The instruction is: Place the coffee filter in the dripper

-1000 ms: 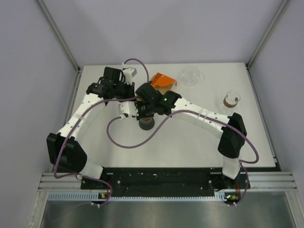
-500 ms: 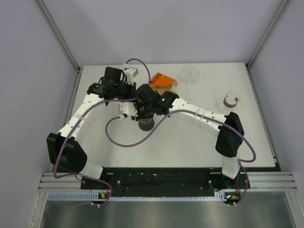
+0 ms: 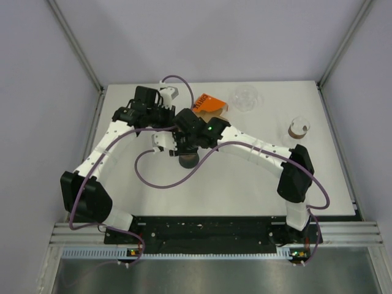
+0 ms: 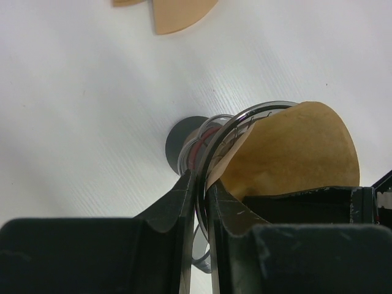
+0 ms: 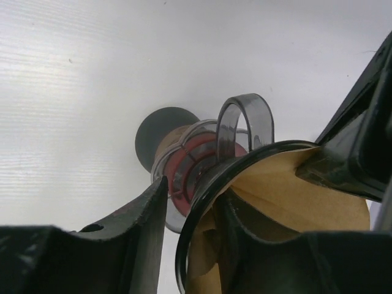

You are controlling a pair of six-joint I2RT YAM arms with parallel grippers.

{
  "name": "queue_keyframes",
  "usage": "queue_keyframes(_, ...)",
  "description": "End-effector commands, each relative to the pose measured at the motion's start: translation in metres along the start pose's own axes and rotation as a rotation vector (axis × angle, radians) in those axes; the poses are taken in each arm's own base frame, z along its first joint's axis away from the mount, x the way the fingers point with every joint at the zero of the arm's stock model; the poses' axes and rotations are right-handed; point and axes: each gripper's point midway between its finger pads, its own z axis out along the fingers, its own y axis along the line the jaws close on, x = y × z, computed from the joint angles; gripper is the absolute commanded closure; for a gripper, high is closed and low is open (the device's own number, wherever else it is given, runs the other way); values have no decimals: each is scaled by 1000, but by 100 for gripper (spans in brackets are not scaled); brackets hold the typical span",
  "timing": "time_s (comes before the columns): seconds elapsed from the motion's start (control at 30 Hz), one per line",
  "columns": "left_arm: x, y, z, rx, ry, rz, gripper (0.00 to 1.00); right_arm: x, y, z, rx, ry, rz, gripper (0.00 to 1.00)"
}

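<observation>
Brown filter (image 4: pixel 294 153) sits in glass dripper (image 4: pixel 202 144); left gripper (image 4: pixel 200 184) jaws pinch rim; right gripper (image 5: pixel 193 193) jaws parted astride it.

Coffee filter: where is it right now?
In the left wrist view, the coffee filter sits inside the dripper, its top edge rising above the rim, just right of the left gripper that pinches that rim.
</observation>
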Motion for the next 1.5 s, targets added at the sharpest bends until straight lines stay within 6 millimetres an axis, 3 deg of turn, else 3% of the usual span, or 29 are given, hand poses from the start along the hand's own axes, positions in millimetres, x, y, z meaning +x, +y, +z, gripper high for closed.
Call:
queue_keyframes(0.0, -16, -12, -5, 39, -57, 45, 83, -14, 3, -6, -2, -32, 4, 59)
queue_keyframes(0.2, -17, -13, -6, 43, -60, 47, 83, -20, -3, -22, 33, -50, 5, 41)
queue_keyframes(0.47, -17, -12, -6, 39, -59, 46, 83, -30, -9, -42, 89, -112, 13, 30)
queue_keyframes(0.9, -16, -13, -7, 39, -56, 45, 82, -32, -13, -72, 160, -151, 8, 25)
queue_keyframes(1.47, -20, -15, -9, 48, -57, 46, 61, -24, -13, -119, 182, -262, 84, 24)
